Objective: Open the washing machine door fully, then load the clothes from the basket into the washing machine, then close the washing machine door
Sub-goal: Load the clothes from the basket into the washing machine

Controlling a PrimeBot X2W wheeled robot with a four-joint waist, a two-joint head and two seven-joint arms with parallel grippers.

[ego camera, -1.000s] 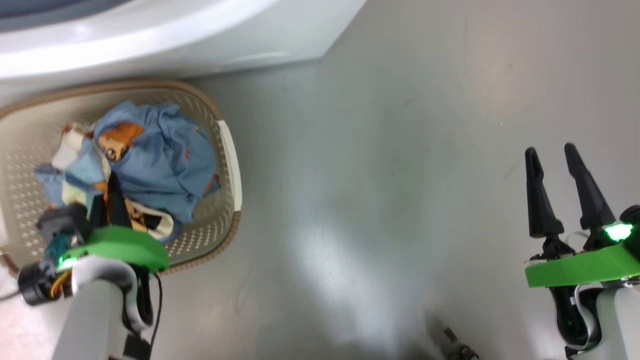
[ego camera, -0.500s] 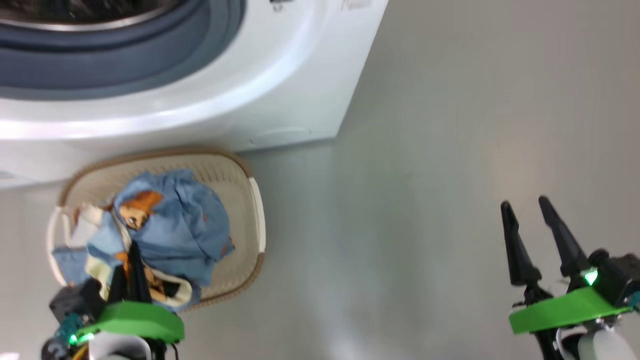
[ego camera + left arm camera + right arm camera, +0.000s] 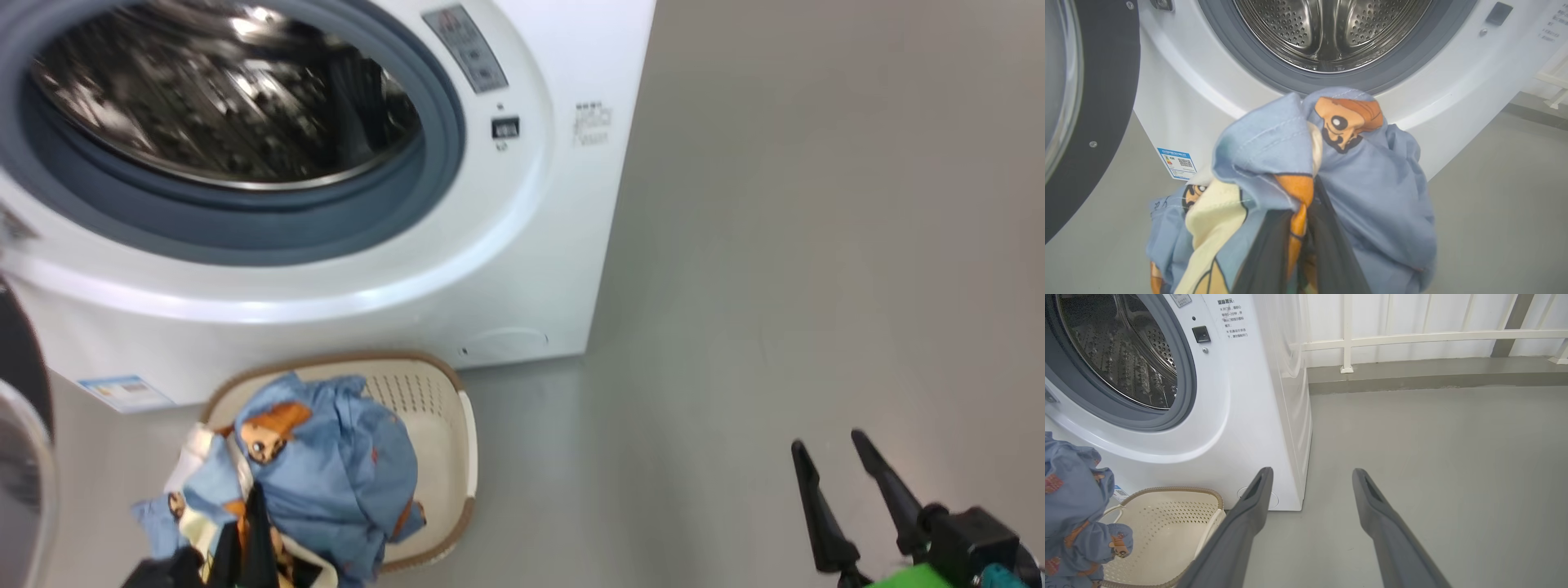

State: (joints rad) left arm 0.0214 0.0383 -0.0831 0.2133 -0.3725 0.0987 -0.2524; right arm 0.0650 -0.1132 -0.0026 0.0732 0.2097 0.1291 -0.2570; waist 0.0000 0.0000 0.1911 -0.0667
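Note:
The washing machine stands with its steel drum exposed. Its door, black-rimmed with a glass window, is swung open at the left. My left gripper is shut on the clothes, a light blue bundle with orange bears. The bundle hangs lifted in front of the machine's lower front. In the head view the clothes overlap the cream basket. The right wrist view shows the basket on the floor, with the clothes above its left side. My right gripper is open and holds nothing, right of the machine.
Grey floor stretches to the right of the machine. A white railing and a low kerb run along the back. A blue label sticker sits low on the machine's front, left of the bundle.
The head camera has tilted up, bringing the drum opening into view. The clothes have risen from the basket in my shut left gripper. The right gripper stays open.

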